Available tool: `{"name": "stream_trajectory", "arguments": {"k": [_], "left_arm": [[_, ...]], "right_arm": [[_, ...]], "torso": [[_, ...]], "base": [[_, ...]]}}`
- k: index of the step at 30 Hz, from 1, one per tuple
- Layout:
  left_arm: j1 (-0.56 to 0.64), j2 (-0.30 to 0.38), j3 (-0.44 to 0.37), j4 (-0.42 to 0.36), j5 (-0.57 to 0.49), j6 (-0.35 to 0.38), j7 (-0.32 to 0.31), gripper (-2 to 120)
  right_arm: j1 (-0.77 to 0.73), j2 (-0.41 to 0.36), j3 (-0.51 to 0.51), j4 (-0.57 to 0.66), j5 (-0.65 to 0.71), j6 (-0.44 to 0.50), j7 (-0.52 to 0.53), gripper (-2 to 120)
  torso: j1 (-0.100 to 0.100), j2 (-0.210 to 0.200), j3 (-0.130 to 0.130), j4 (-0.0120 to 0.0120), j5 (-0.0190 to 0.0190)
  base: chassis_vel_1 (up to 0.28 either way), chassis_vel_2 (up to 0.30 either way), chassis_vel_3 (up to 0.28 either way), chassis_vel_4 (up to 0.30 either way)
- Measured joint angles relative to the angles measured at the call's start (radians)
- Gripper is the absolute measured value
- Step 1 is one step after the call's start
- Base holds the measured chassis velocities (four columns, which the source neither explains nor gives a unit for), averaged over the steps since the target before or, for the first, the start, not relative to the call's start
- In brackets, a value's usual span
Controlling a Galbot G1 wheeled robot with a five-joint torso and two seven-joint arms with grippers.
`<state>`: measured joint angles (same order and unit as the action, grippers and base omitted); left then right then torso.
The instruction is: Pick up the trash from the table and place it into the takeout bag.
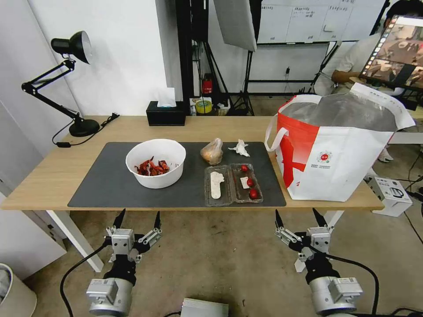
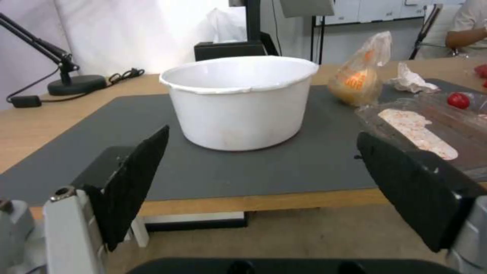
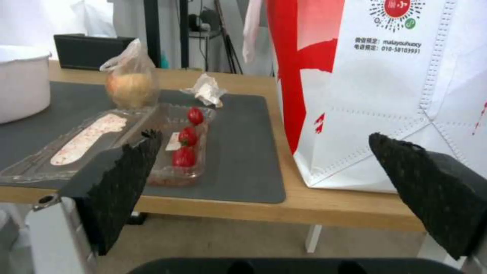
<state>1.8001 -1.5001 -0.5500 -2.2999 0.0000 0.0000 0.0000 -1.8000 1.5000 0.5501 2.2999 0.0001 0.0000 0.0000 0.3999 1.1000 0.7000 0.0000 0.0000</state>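
Holding red shells, the bowl (image 1: 155,163); clamshell (image 1: 233,185) three tomatoes (perhaps a label); both grippers spread, empty.

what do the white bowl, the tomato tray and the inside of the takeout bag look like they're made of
White bowl: likely thin plastic, smooth and matte, with a rolled rim. Tomato tray: clear, glossy thin plastic; the mat shows through it. Takeout bag: the lining looks like silver foil, creased and dully reflective; the stitched outer walls suggest non-woven fabric.
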Motion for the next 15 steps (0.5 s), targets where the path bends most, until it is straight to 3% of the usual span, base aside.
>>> {"name": "stream_trajectory", "arguments": {"k": [15], "left_arm": [[0.000, 0.000, 0.000, 0.000, 0.000, 0.000, 0.000, 100]], "right_arm": [[0.000, 0.000, 0.000, 0.000, 0.000, 0.000, 0.000, 100]], "torso": [[0.000, 0.000, 0.000, 0.0000, 0.0000]], "base": [[0.000, 0.000, 0.000, 0.000]]}}
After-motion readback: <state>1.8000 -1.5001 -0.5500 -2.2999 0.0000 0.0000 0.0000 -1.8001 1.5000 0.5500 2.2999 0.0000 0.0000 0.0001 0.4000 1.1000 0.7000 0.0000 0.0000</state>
